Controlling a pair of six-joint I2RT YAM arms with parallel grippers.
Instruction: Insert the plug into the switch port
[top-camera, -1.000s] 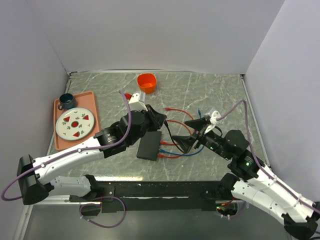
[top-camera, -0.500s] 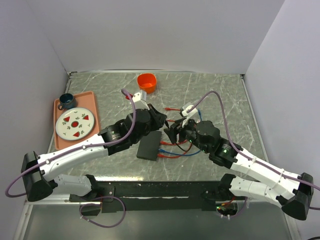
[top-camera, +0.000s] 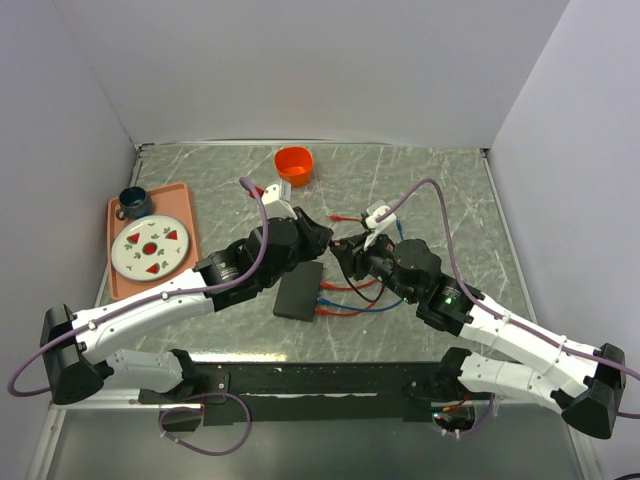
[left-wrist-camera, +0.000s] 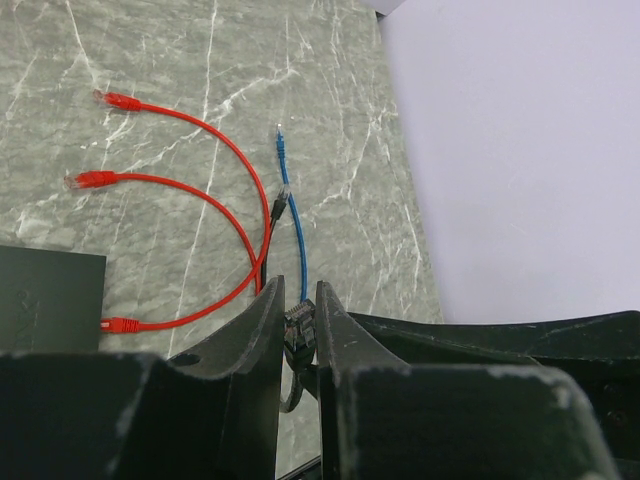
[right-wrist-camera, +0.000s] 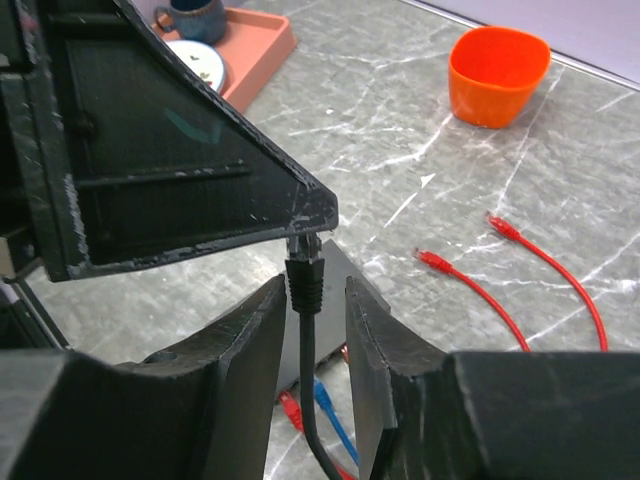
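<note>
Black plug (right-wrist-camera: 304, 268) pinched in left pincer (left-wrist-camera: 298, 302), aloft near the switch box (top-camera: 299, 292); right pincer (right-wrist-camera: 314, 290) straddles its boot, jaws apart. Risk: early release could drop it; skewed regrasp could jam at switch port.

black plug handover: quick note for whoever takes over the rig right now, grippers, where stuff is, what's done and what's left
Left gripper: shut on the black plug, which is held up off the table.
Right gripper: open, jaws straddling the cable just below that plug, not clamped on it.
Switch: lies flat on the table next to both grippers; its port does not show in these views.
Done: plug is off the table, in the left gripper.
Left: get a firm hold, line the plug up with the port, push it in.
</note>
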